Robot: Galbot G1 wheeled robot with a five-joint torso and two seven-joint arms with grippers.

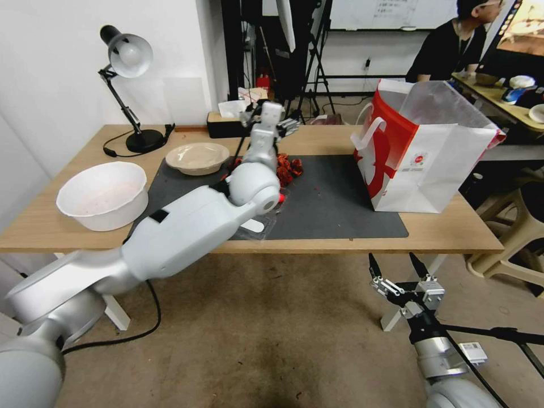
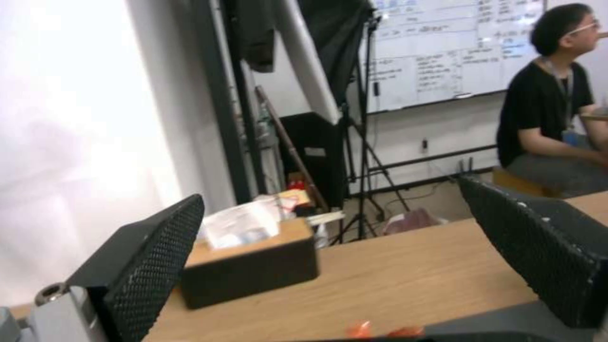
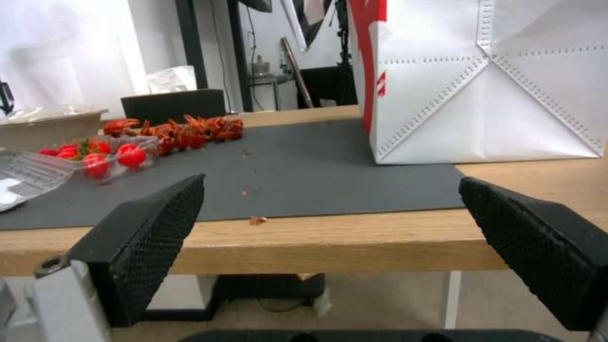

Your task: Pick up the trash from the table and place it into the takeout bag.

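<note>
We've got the left arm stretched out over the bench [image 1: 68,224], its left tool [image 2: 329,266] up near the back edge, above the far side of the dark grey mat [image 1: 340,204]. In the left wrist view its two black pads sit wide apart with nothing between them, so it's open and empty, looking past a dark tissue box [image 2: 250,266] at the back edge.

The right tool [image 1: 396,266] hangs below the front edge of the bench, off toward the right corner, fingers spread and holding nothing. From its wrist view we're looking across the front edge at the mat.

Trash-wise: a pile of red crayfish shells [image 1: 288,167] sits mid-mat, just beside the left arm's wrist and below the left tool. A clear plastic tray [image 3: 76,159] with red round bits in it lies on the mat nearer the front, partly under the left arm's elbow joint. A shallow beige bowl [image 1: 197,157] rests on the mat's back left corner. All of it is well apart from the right tool.

The takeout bag [image 1: 422,153] stands upright and open on the right end of the mat. A white bowl [image 1: 103,195] sits by the bench's left end, and a desk lamp [image 1: 127,85] stands at the back left corner.
</note>
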